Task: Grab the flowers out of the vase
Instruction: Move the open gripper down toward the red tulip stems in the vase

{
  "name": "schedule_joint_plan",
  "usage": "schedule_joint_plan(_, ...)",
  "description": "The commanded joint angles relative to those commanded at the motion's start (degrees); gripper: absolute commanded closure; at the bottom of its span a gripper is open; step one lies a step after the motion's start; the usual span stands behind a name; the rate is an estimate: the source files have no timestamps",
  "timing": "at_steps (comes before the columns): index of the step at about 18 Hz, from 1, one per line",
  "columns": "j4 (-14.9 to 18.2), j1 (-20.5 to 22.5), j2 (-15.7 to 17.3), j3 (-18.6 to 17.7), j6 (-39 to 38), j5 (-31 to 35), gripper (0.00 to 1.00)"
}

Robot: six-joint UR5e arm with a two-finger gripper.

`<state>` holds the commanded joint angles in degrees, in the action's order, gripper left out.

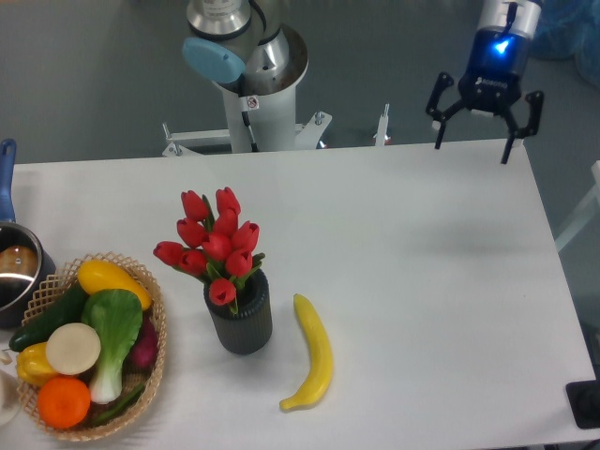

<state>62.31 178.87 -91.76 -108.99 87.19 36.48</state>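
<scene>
A bunch of red tulips, the flowers (213,242), stands upright in the short dark ribbed vase (241,319) on the left half of the white table (422,281). My gripper (473,145) hangs open over the table's far right edge, high above the surface and far to the right of the flowers, with nothing between its fingers.
A yellow banana (314,354) lies just right of the vase. A woven basket (157,347) of vegetables and fruit sits at the front left, with a pot (17,272) behind it. The robot base (253,84) stands behind the table's far edge.
</scene>
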Motion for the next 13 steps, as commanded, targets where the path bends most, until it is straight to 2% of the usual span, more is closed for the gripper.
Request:
schedule_joint_plan(7,-0.3,-6.1,-2.5,0.9,0.1,0.1,0.0)
schedule_joint_plan(13,-3.4,-10.2,-4.2,0.3,0.7,0.1,0.0)
